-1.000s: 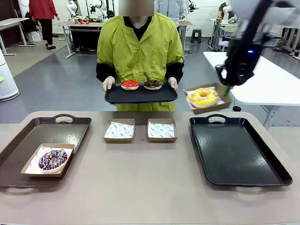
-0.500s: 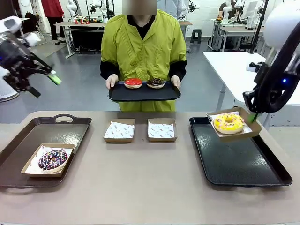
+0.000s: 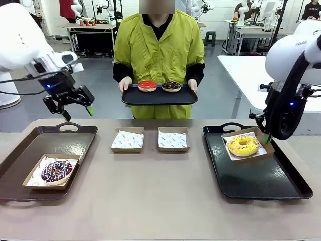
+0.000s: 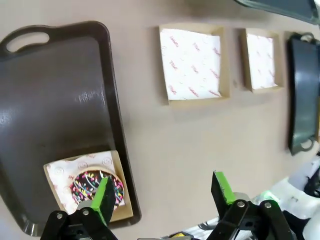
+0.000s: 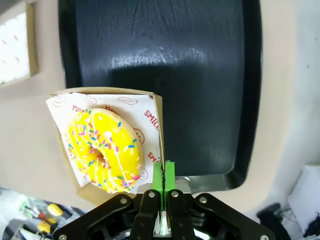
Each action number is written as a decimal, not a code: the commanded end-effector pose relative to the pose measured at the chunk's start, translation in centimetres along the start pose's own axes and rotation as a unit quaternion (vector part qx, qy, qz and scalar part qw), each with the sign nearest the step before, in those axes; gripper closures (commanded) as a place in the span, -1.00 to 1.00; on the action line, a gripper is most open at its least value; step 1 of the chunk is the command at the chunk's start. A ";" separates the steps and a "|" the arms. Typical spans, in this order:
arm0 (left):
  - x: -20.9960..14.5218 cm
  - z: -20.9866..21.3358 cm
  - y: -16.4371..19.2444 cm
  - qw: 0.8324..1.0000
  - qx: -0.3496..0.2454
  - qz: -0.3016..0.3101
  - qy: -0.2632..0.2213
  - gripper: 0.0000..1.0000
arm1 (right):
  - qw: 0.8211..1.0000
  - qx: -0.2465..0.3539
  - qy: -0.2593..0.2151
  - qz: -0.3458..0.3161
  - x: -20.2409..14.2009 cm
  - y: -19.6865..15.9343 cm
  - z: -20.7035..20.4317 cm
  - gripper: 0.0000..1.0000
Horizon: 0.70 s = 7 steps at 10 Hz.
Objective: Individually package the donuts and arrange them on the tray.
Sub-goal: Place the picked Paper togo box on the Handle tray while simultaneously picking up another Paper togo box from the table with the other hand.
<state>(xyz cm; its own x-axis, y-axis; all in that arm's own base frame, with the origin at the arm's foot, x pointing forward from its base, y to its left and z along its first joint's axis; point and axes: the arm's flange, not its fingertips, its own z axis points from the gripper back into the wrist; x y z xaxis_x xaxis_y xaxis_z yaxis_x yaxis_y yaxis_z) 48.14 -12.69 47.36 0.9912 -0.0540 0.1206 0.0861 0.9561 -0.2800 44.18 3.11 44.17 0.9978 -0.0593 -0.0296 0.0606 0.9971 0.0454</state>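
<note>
Over the right tray point(image 3: 261, 175), my right gripper point(image 3: 268, 138) pinches the box point(image 5: 157, 130) holding the yellow donut point(image 3: 243, 144); next, lower and release.

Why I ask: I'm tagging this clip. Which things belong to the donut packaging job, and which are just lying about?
Job: yellow donut, in a box pinched by the right tool; purple donut boxed on the brown tray; red donut and chocolate donut on the person's tray; two empty boxes; black tray.
Just about: white side table; far workbench.
</note>
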 end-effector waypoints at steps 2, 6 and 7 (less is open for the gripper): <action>1.0 -3.6 -2.4 0.999 0.043 0.010 -0.017 -1.00 | 1.000 0.017 0.000 0.008 -0.3 -0.5 0.6 0.98; 1.6 -7.2 -5.2 0.998 0.048 -0.011 -0.037 -1.00 | 1.000 0.017 0.000 0.008 -0.3 -0.5 0.6 0.98; 1.3 -6.8 -4.2 0.998 0.056 -0.017 -0.027 -1.00 | 1.000 0.017 0.000 0.008 -0.3 -0.5 0.6 0.98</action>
<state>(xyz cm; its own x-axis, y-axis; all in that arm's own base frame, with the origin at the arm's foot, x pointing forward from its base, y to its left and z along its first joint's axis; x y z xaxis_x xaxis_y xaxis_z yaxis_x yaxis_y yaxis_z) 49.92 -19.60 41.60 0.9790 -0.0800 0.1876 0.1127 0.9789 -0.1705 44.12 2.79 44.63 0.9980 -0.0585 -0.0225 0.0597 0.9967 0.0551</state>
